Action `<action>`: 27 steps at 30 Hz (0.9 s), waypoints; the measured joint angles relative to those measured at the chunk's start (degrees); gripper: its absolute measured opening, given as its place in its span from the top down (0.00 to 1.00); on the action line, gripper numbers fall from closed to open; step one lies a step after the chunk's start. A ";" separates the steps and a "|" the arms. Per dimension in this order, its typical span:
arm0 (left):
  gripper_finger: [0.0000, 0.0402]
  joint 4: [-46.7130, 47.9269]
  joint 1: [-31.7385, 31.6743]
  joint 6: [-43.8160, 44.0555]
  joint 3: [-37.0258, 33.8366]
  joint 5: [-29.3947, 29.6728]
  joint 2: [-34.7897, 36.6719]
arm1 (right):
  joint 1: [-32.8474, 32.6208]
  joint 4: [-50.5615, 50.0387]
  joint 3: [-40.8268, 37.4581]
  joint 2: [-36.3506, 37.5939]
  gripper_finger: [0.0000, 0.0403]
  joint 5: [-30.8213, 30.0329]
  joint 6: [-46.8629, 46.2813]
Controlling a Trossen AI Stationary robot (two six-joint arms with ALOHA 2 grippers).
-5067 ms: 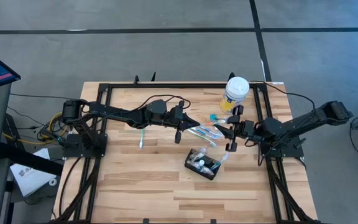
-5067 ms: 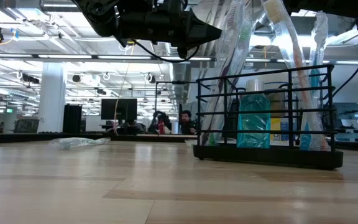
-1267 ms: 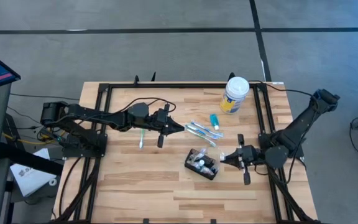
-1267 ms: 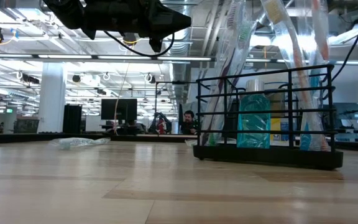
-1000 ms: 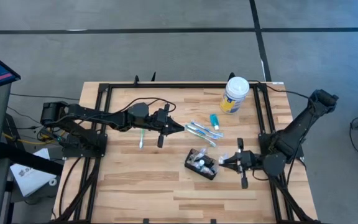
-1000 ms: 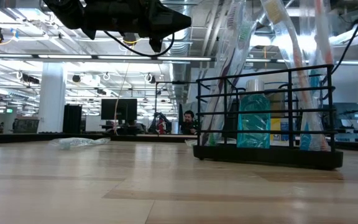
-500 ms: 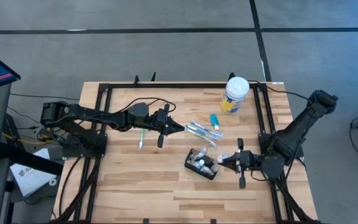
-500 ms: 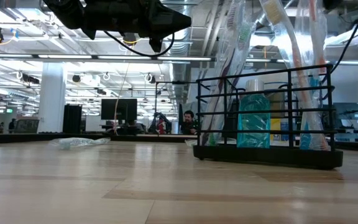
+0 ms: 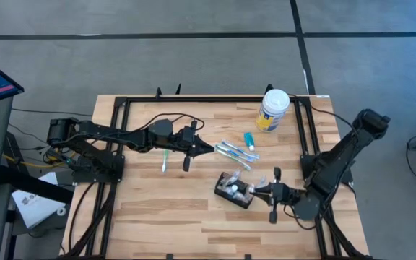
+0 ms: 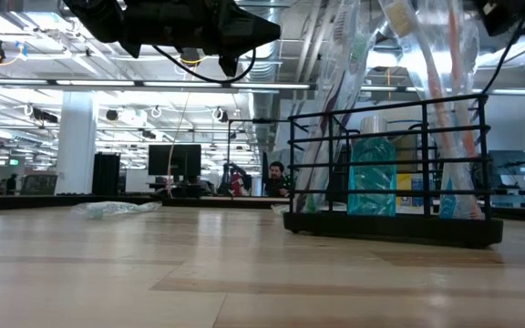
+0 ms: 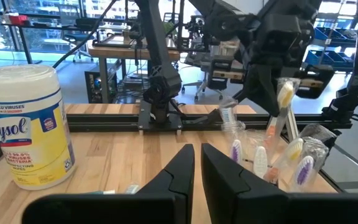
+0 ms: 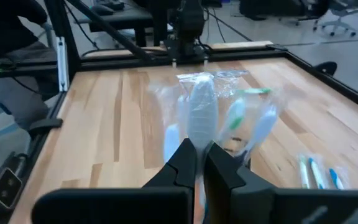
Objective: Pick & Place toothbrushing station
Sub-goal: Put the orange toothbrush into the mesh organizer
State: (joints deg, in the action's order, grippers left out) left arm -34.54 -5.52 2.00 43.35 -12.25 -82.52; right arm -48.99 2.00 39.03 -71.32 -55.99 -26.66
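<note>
The wooden table [image 9: 157,209] carries a black frame and both arms. The left arm reaches in from the left edge and hangs above the middle of the table. The left gripper [image 9: 206,149] has its fingers almost pressed together, with only a thin gap between them in the left wrist view, and nothing is held.

The right arm folds in from the right edge toward the near right part of the table. The right gripper [image 9: 255,189] is at the right end of the toothbrushing station [image 9: 235,189]. In the right wrist view its fingers are pinched on a clear-wrapped toothbrush [image 12: 199,118] that stands up from the station.

The white-lidded tub [image 9: 273,109] with a yellow label stands upright at the far right of the table, well apart from the station.

The toothbrushing station, a black wire holder, sits on the table right of centre, toward the near side, turned at an angle to the table edges. In the low view it holds a teal bottle [image 10: 372,175] and several wrapped toothbrushes.

Loose wrapped toothbrushes [image 9: 235,153] lie between the station and the tub. A small teal tube [image 9: 249,139] lies just beyond them. A single green toothbrush [image 9: 165,160] lies near the left arm.
</note>
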 joint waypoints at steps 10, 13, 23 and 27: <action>0.95 0.00 0.00 0.00 0.00 0.00 0.01 | -3.42 -1.26 0.00 -6.06 0.99 -7.34 -7.75; 0.95 0.00 0.00 0.00 0.00 0.00 0.00 | -3.50 -2.24 0.00 -7.96 0.99 -9.12 -11.29; 0.95 -0.02 0.00 0.00 0.00 -0.02 0.00 | -3.50 -2.03 0.07 -13.09 0.98 -10.77 -16.33; 0.95 -0.02 0.00 0.00 0.00 -0.02 0.00 | -3.50 -2.42 0.02 -13.04 0.91 -10.28 -16.48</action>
State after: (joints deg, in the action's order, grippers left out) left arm -34.56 -5.52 2.00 43.35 -12.27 -82.52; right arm -52.49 -0.43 39.05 -84.36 -66.27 -43.13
